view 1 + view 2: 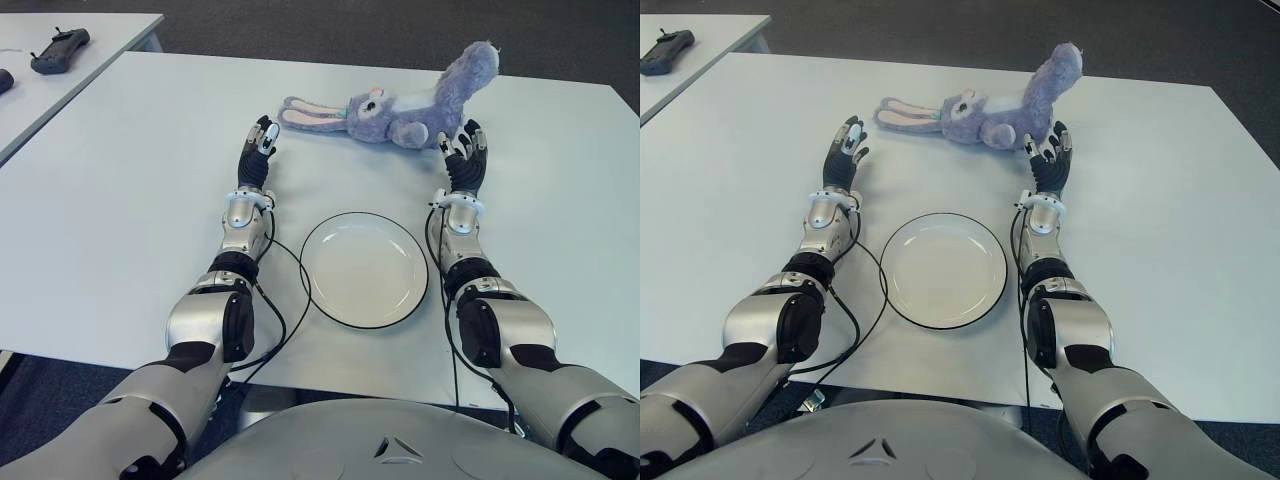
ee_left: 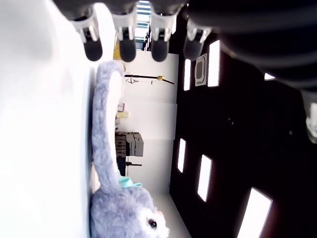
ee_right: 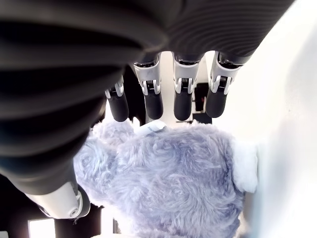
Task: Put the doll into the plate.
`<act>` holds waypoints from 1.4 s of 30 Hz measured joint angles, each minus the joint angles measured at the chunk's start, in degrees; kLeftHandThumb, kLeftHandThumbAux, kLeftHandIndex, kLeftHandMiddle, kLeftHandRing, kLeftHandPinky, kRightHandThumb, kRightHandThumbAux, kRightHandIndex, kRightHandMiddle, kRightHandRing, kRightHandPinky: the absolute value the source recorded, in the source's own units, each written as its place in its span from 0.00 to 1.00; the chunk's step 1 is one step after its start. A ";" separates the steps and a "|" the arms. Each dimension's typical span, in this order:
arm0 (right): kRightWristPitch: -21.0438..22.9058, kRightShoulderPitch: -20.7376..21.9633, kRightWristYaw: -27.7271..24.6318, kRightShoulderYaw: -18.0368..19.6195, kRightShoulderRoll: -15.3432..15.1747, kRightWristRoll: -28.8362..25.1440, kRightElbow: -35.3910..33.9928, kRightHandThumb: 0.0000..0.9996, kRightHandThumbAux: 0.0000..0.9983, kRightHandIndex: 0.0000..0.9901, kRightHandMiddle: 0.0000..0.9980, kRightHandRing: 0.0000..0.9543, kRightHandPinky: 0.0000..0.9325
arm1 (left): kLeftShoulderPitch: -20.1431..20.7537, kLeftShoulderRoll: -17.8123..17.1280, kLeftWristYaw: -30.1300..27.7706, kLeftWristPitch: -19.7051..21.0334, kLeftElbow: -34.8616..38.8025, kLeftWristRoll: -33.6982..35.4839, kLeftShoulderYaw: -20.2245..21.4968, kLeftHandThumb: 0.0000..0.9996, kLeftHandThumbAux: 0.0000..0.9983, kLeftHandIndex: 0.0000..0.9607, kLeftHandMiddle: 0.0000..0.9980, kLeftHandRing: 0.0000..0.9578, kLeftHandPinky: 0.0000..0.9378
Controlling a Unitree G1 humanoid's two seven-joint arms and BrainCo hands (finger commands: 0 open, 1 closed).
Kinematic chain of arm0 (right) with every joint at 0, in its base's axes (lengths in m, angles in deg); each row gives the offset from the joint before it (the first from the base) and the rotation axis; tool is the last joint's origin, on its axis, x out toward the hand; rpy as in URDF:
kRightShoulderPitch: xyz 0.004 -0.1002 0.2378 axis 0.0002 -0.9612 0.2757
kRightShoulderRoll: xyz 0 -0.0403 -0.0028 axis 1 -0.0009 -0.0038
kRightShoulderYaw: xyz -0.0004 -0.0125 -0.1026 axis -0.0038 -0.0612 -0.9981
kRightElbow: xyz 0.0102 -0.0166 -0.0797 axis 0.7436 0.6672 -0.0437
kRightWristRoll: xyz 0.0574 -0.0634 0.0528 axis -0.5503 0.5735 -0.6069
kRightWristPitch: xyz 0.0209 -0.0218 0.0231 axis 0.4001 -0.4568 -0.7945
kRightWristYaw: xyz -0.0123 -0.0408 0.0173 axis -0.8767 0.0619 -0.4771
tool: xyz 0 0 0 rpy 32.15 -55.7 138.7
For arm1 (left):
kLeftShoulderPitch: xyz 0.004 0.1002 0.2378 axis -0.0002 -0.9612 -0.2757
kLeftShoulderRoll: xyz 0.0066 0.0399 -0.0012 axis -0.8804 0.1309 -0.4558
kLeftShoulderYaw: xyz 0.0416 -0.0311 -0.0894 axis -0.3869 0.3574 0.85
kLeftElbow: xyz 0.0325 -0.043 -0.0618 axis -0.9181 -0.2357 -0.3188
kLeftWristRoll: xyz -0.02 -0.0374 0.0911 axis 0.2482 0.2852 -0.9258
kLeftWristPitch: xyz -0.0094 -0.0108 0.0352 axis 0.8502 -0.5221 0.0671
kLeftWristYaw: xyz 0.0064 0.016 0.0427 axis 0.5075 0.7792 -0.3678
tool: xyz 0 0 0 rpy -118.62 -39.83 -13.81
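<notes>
Doll (image 1: 400,108) lies on our counter (image 1: 120,200) beyond the plate (image 1: 364,268); our right robot hand (image 1: 465,152) and left robot hand (image 1: 258,148) are spread, empty.

Even overhead light leaves the white table (image 1: 120,190) bright with faint shadows. Both wrist views blow out to glare, their near fingers perhaps slightly blurred.
</notes>
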 measured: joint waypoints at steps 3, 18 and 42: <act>0.00 0.00 -0.06 0.01 0.00 -0.01 0.00 0.34 0.66 0.11 0.11 0.09 0.12 | 0.00 0.00 0.00 0.00 0.00 0.00 0.00 0.00 0.35 0.00 0.00 0.00 0.00; 0.01 -0.01 -0.19 0.28 0.02 -0.37 0.01 0.28 0.68 0.10 0.10 0.09 0.11 | 0.00 0.00 0.00 0.00 0.00 0.01 0.10 0.00 0.34 0.00 0.00 0.00 0.00; 0.22 0.03 -1.40 1.42 0.00 -0.77 0.50 0.33 0.71 0.11 0.10 0.10 0.13 | -0.02 0.13 0.00 0.01 -0.22 0.09 0.28 0.00 0.38 0.00 0.00 0.00 0.00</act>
